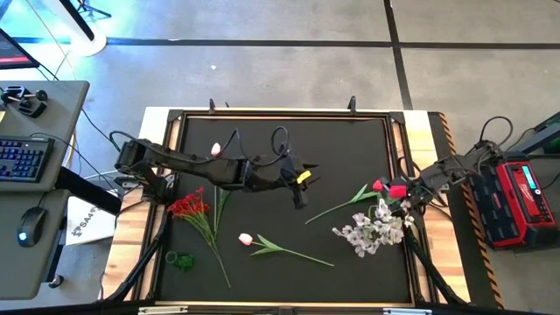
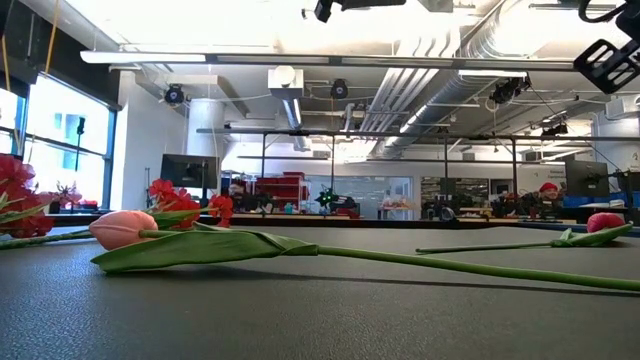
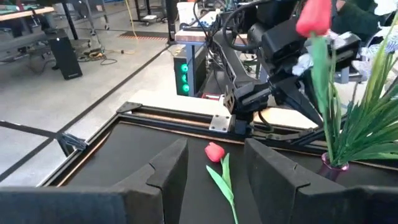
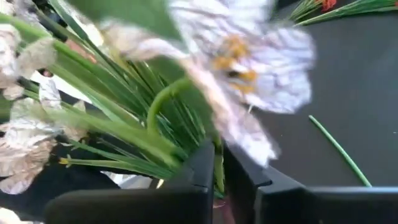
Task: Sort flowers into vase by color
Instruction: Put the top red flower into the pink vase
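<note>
Several flowers remain unsorted: red cluster (image 1: 188,206) at 9 o'clock, pink tulip (image 1: 246,238) near 6, rosebud (image 1: 378,185) at 3. White blossoms (image 1: 374,227) already stand bunched at 4. Left gripper (image 1: 300,199) hovers centrally, fingers spread, empty. Right gripper (image 4: 219,163) pinches a green stem (image 4: 163,99).

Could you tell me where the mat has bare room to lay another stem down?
The far strip of the black mat, beyond the left gripper, is bare, as is the near middle past the pink tulip. It is crowded on the right around the white blossoms, red rosebud and right gripper, and on the left by the red blossom sprig.
</note>
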